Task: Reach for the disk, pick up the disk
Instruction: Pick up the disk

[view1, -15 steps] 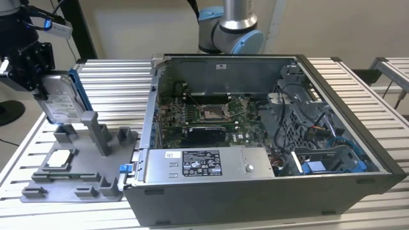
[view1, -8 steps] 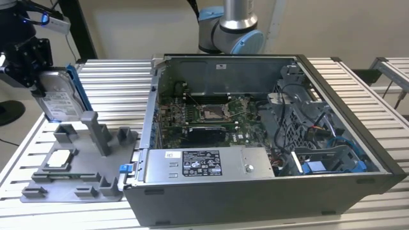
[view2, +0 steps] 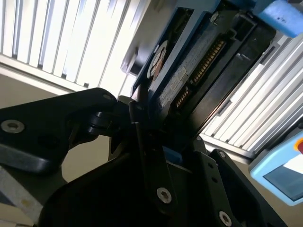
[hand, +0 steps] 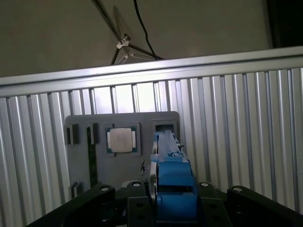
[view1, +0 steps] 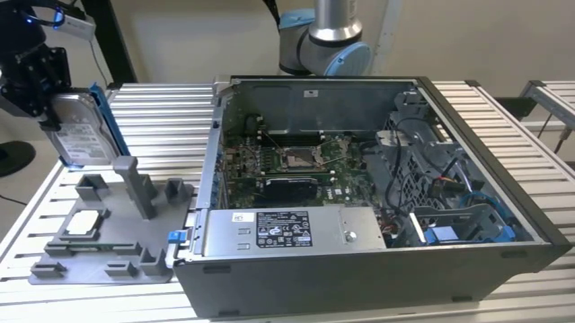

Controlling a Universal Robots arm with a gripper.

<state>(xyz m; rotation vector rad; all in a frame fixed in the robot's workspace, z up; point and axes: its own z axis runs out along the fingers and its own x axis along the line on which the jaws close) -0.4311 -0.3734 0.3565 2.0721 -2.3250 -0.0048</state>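
Black gripper [view2: 150, 124] linkage looms closest in the second wrist view, its jaws clenched on the disk [view2: 187, 66], a silver-grey hard drive in a bright blue plastic carrier. In the exterior view the gripper [view1: 47, 111] holds the disk [view1: 79, 133] upright on its edge at the exterior view's left. The disk hangs in the air, clear of the grey fixture tray [view1: 54, 266] beneath it and well apart from the open computer case [view1: 359, 269]. In the first wrist view the disk [hand: 166, 163] appears edge-on between the jaws. Below it are an empty slot in the tray [hand: 80, 120] and a small square chip [hand: 122, 140], all on a slatted metal table [hand: 236, 118]. The drive looks rigid and dense for its size, so it should not flex. Its smooth metal faces could slip under a light squeeze, and a knock or drop would likely harm it. The flat faces or the blue carrier rails seem the safest places to hold, away from the gold connector pins [view2: 201, 71] along one end. The exact contact between fingers and drive is hidden behind the linkage. The exterior view crops the gripper's upper body, and the white label's print is too small to make out.
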